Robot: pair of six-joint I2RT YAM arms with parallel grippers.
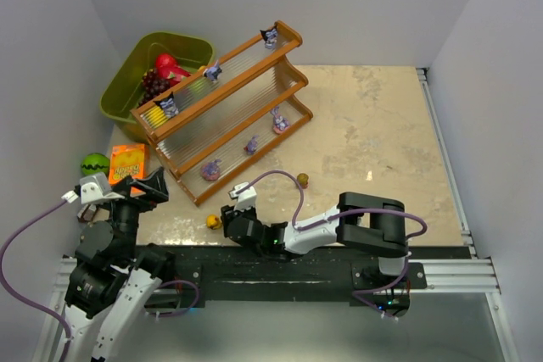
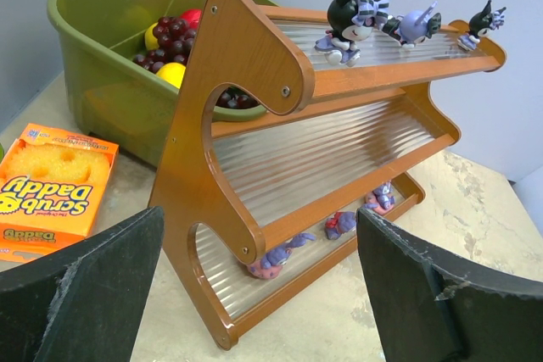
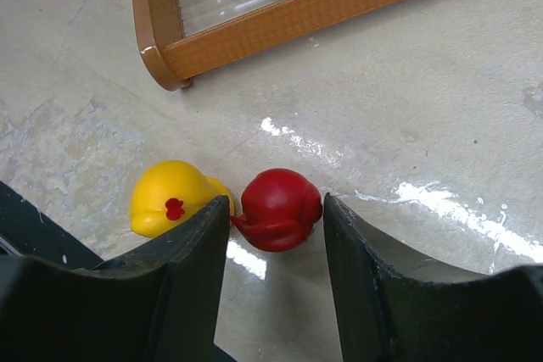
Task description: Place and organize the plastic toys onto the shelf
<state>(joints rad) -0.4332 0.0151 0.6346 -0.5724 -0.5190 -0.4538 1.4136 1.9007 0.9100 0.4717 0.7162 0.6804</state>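
Note:
The shelf (image 1: 229, 99) stands at the back left, with two dark blue-black figurines (image 1: 212, 72) and a lavender one between them on its top tier and three purple/pink ones (image 1: 251, 145) on its bottom tier. They also show in the left wrist view, the dark ones (image 2: 352, 14) above and the purple ones (image 2: 276, 256) below. My right gripper (image 3: 276, 201) is down at the table's near edge, jaws closing around a red round toy (image 3: 280, 208). A yellow toy (image 3: 174, 197) touches the left finger's outside. An olive toy (image 1: 301, 180) lies alone. My left gripper (image 2: 259, 218) is open and empty, facing the shelf's end.
An olive-green bin (image 1: 127, 82) with red fruit and grapes stands behind the shelf. A green striped ball (image 1: 95, 164) and an orange sponge packet (image 1: 127, 161) lie left of the shelf, close to my left gripper (image 1: 127, 195). The right gripper's arm (image 1: 339, 226) lies along the near edge.

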